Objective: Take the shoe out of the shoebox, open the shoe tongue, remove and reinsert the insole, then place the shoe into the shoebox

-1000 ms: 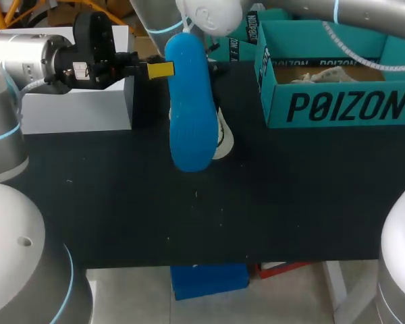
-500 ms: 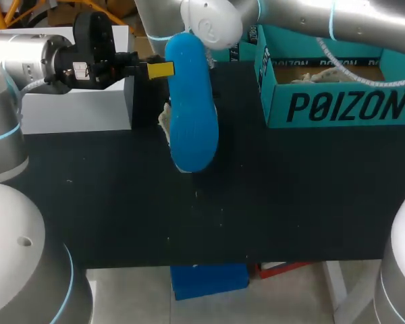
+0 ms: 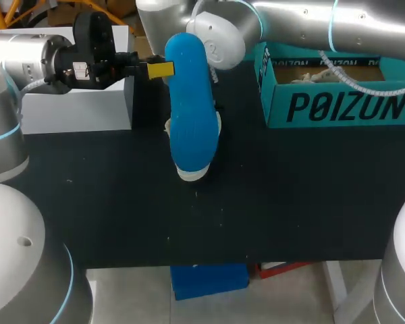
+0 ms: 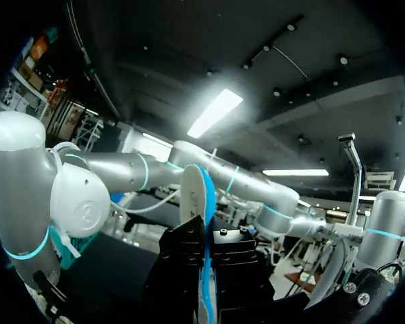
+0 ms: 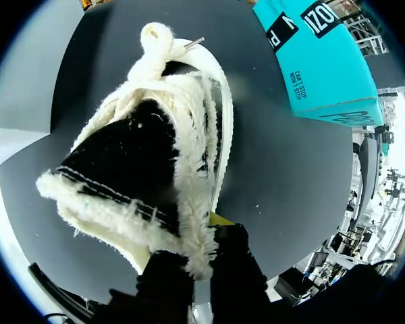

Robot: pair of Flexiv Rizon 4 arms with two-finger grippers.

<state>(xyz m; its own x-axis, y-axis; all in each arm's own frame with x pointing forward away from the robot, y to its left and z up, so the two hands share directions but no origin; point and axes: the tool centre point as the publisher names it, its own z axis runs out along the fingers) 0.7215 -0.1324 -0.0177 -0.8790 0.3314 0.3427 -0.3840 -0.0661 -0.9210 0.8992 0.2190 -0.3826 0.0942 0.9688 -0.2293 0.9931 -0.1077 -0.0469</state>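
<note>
My left gripper (image 3: 160, 69) is shut on one end of the blue insole (image 3: 190, 108), which hangs lengthwise above the table's middle. In the left wrist view the insole (image 4: 204, 209) stands edge-on between the black fingers. The white fleecy shoe (image 3: 193, 173) shows only at its toe and sides beneath the insole. My right arm (image 3: 219, 39) comes in from the back right; its gripper is hidden there behind the insole. In the right wrist view my right gripper (image 5: 199, 260) is shut on the fleece collar of the shoe (image 5: 155, 148), whose dark inside faces the camera.
The open teal shoebox (image 3: 337, 101) stands at the back right with paper inside, and shows beyond the shoe as the teal box (image 5: 324, 67). A white box (image 3: 74, 108) sits at the back left under my left arm. The black table (image 3: 290, 202) stretches bare toward the front.
My right arm has swung the shoe from the insole's right side to under it, its toe now sticking out toward the front. The left gripper and the insole have stayed put.
</note>
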